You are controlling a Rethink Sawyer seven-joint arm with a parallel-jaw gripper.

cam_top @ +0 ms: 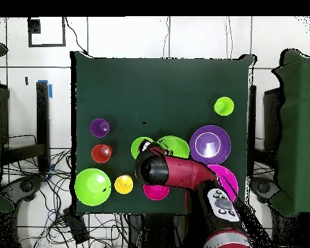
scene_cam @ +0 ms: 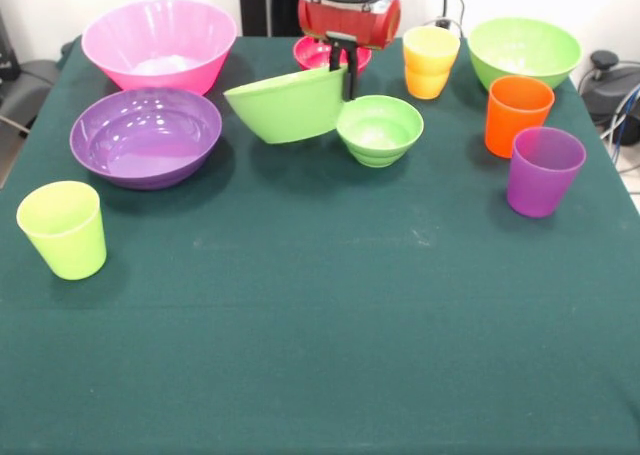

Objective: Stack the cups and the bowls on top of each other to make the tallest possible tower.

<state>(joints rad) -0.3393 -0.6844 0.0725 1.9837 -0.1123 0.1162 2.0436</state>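
Gripper (scene_cam: 350, 70) pinched onto the rim of a mid-sized lime green bowl (scene_cam: 290, 105), which hangs tilted, its lower edge close to the dark green table (scene_cam: 320, 315), whether touching or just clear not certain. Directly below and just to the picture's right of the gripper in the front view: a smaller lime green bowl (scene_cam: 379, 129), upright, touching or nearly touching the held one. Right behind the gripper: a small red bowl (scene_cam: 320, 53), partly hidden by the red wrist. To the picture's left of the gripper: a large pink bowl (scene_cam: 160, 45) and, nearer the camera, a wide shallow purple bowl (scene_cam: 146, 136), the two close together, side by side, not nested. Well off to the left and toward the camera: a lime green cup (scene_cam: 63, 229), standing alone. To the picture's right of the gripper: a yellow-orange cup (scene_cam: 430, 62), then a large lime green bowl (scene_cam: 524, 51); nearer the camera on that side, an orange cup (scene_cam: 517, 115) and a translucent purple cup (scene_cam: 543, 171), just beside each other. No stacked tower anywhere, all pieces separate. From overhead, red arm (cam_top: 183, 171) covering the held bowl in part.
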